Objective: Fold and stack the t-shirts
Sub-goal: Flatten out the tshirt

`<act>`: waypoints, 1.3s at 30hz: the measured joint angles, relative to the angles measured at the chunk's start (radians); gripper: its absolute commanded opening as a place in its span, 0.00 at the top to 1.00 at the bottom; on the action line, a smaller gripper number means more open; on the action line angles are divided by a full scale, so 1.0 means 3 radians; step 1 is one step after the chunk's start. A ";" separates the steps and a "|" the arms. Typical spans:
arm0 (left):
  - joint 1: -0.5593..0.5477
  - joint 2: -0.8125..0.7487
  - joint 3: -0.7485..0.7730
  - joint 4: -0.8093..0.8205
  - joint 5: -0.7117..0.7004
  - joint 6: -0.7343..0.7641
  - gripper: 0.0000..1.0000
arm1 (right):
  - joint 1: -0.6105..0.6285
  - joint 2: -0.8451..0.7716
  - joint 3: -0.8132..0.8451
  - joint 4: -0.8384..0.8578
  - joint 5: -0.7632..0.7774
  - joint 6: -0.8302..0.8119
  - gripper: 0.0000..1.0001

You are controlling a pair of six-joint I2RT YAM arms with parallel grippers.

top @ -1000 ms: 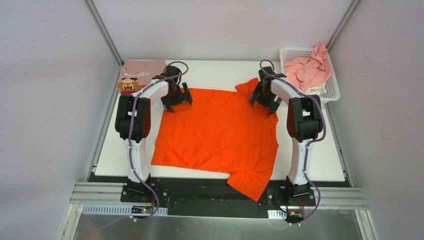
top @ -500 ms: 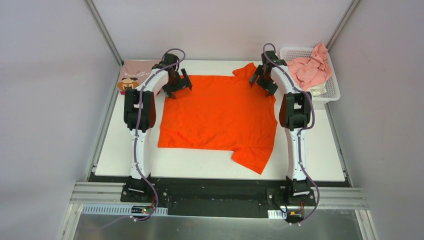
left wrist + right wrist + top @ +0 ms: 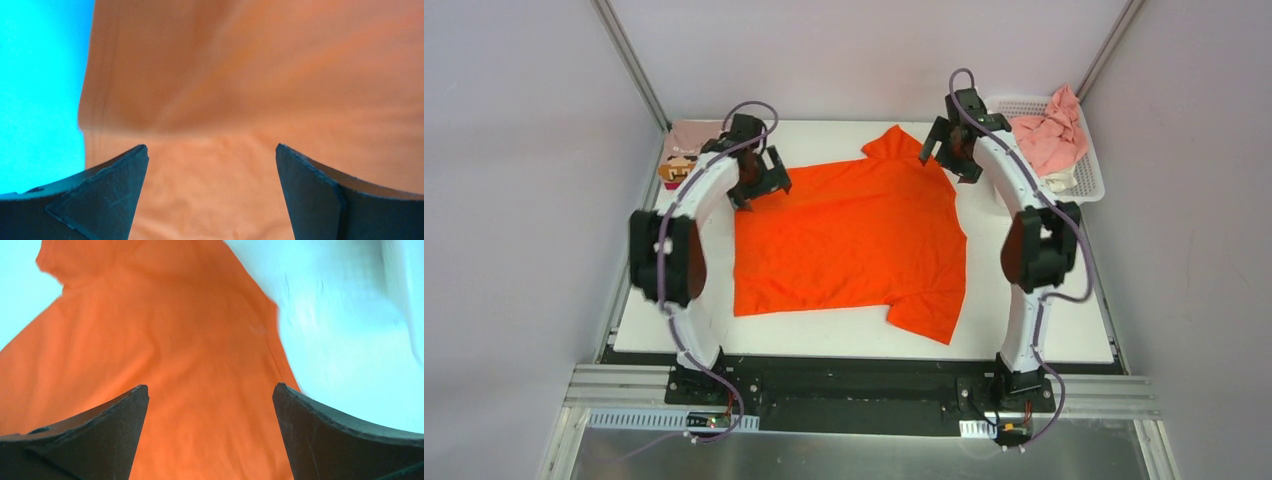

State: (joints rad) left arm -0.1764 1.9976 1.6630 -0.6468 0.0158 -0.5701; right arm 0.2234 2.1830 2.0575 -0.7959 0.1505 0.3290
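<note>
The bright orange t-shirt [image 3: 849, 240] lies spread flat in the middle of the white table, one sleeve at the back [image 3: 889, 145] and one at the front [image 3: 929, 310]. My left gripper [image 3: 759, 185] is open over its back left corner. In the left wrist view the orange cloth [image 3: 250, 100] fills the gap between the wide-apart fingers [image 3: 211, 150]. My right gripper [image 3: 951, 155] is open over the back right edge, with orange cloth [image 3: 150, 340] under its fingers [image 3: 210, 390]. A dusty-pink shirt with a pixel face [image 3: 686, 150] lies folded at the back left.
A white lattice basket [image 3: 1089, 185] stands at the back right with crumpled light pink shirts [image 3: 1049, 135] in it. Grey walls and metal frame posts close in the table on three sides. The left arm's elbow bows out over the table's left edge.
The orange shirt has been drawn back and to the left; its front sleeve no longer hangs over the near edge. Both arms have reached farther back and their elbows have swung outward.
</note>
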 measured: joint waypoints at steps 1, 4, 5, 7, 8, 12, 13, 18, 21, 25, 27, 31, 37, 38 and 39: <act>-0.0005 -0.0261 -0.0211 -0.0006 -0.0078 -0.0029 0.01 | 0.0070 -0.0257 -0.0226 0.0006 0.0051 0.0005 0.00; -0.0042 -0.1450 -0.1138 -0.0048 -0.0360 -0.0212 0.01 | 0.0365 -0.1352 -0.1246 0.0210 0.0160 0.0114 0.00; -0.0048 -0.1816 -0.1415 -0.0045 -0.0445 -0.0292 0.01 | 0.0435 -0.1635 -0.1509 0.0284 0.0169 0.0159 0.00; -0.0062 -0.2377 -0.1849 -0.0120 -0.0554 -0.0436 0.01 | 0.0528 -0.2296 -0.2173 0.0450 0.0174 0.0291 0.00; -0.0062 -0.2619 -0.2051 -0.0154 -0.0610 -0.0505 0.01 | 0.0526 -0.2539 -0.2434 0.0491 0.0183 0.0357 0.00; -0.0062 -0.3090 -0.2653 -0.0362 -0.0710 -0.0768 0.01 | 0.0511 -0.3157 -0.3348 0.0629 0.0205 0.0608 0.00; -0.0062 -0.3164 -0.2780 -0.0409 -0.0710 -0.0842 0.01 | 0.0540 -0.3250 -0.3553 0.0680 0.0188 0.0654 0.00; -0.0062 -0.3620 -0.3221 -0.0701 -0.0792 -0.1181 0.01 | 0.0668 -0.3445 -0.4039 0.0750 0.0056 0.0724 0.00; -0.0062 -0.3610 -0.3209 -0.0738 -0.0810 -0.1212 0.01 | 0.0666 -0.3234 -0.3806 0.0843 0.0008 0.0632 0.00; -0.0062 -0.3409 -0.3147 -0.0735 -0.0832 -0.1209 0.01 | 0.0665 -0.2393 -0.3039 0.1076 -0.0109 0.0490 0.00; -0.0062 -0.3360 -0.3109 -0.0732 -0.0862 -0.1205 0.01 | 0.0664 -0.1836 -0.2528 0.1143 -0.0150 0.0412 0.00; -0.0062 -0.3352 -0.3053 -0.0722 -0.0894 -0.1203 0.01 | 0.0655 -0.0952 -0.1724 0.1174 -0.0191 0.0310 0.00; -0.0062 -0.3375 -0.3045 -0.0716 -0.0918 -0.1191 0.01 | 0.0512 -0.0186 -0.1078 0.1166 -0.0282 0.0296 0.01; -0.0062 -0.3380 -0.3045 -0.0715 -0.0926 -0.1190 0.01 | 0.0472 -0.0111 -0.1030 0.1165 -0.0291 0.0298 0.00; -0.0062 -0.3382 -0.3045 -0.0715 -0.0927 -0.1188 0.01 | 0.0425 -0.0043 -0.0997 0.1165 -0.0295 0.0301 0.01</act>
State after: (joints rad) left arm -0.1951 0.9829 0.7494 -0.8612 -0.2623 -0.9264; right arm 0.3508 2.1700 1.7584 -0.4465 0.0620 0.4194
